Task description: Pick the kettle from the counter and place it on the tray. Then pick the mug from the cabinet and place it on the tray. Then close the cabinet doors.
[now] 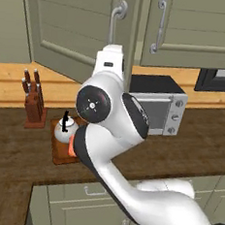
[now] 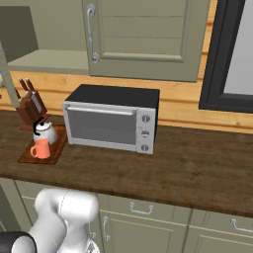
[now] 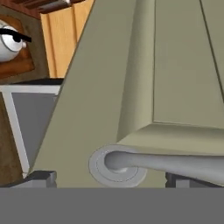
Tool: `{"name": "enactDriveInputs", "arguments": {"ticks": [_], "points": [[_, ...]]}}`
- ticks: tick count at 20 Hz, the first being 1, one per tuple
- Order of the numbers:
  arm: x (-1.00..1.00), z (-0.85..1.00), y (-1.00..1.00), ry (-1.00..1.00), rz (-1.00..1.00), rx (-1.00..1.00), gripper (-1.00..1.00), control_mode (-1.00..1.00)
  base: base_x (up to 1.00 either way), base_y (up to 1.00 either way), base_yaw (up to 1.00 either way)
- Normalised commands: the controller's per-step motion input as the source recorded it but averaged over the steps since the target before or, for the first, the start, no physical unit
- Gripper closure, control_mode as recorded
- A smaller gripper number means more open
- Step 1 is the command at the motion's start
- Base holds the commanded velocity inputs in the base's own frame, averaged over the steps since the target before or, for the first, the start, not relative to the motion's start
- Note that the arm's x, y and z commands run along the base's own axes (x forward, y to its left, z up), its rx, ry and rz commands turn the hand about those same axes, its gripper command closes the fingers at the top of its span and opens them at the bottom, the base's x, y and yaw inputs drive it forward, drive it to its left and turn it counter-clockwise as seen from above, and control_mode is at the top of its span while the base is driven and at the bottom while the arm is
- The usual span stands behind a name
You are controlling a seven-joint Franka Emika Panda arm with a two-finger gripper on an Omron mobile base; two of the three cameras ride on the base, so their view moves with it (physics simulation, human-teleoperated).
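Kettle (image 2: 43, 132), mug (image 2: 40, 148) on tray (image 2: 54, 149) | counter (image 2: 197, 163) dark wood | pincer (image 3: 109, 177) wide open astride door handle (image 3: 175, 165)

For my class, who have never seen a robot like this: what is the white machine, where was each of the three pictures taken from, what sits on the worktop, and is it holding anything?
These are rendered pictures of a kitchen. The white machine is a robot arm on a driving base. Two cameras ride on that base, one behind the arm on its left and one on its right, so both show the same scene from two sides. The third camera sits on the hand and looks along the gripper; its two dark tips stand apart, either side of a silver door handle, so it is open and holds nothing.

On the dark counter lie a tray carrying a kettle and an orange mug, a knife block and a grey oven. Above, one green cabinet door stands open; the arm reaches up to it.
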Motion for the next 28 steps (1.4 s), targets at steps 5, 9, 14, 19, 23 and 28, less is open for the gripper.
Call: {"name": "enactDriveInputs", "arguments": {"ticks": [5,9,14,19,23,28], "points": [[0.94,0.0,-0.39,0.15,0.0,0.01,-1.0,-1.0,0.0,0.0,0.0],[0.97,-0.01,-0.39,0.24,0.0,0.0,-1.0,-1.0,0.0,0.0,0.0],[0.97,-0.01,-0.26,0.22,0.0,0.02,-1.0,-1.0,0.0,0.0,0.0],[0.89,0.0,-0.05,0.23,0.03,0.0,-1.0,-1.0,0.0,0.0,0.0],[0.75,-0.09,-0.04,0.14,0.07,0.03,-1.0,-1.0,0.0,0.0,0.0],[0.44,0.0,0.0,0.0,0.19,0.08,-1.0,-1.0,0.0,0.0,0.0]]}}
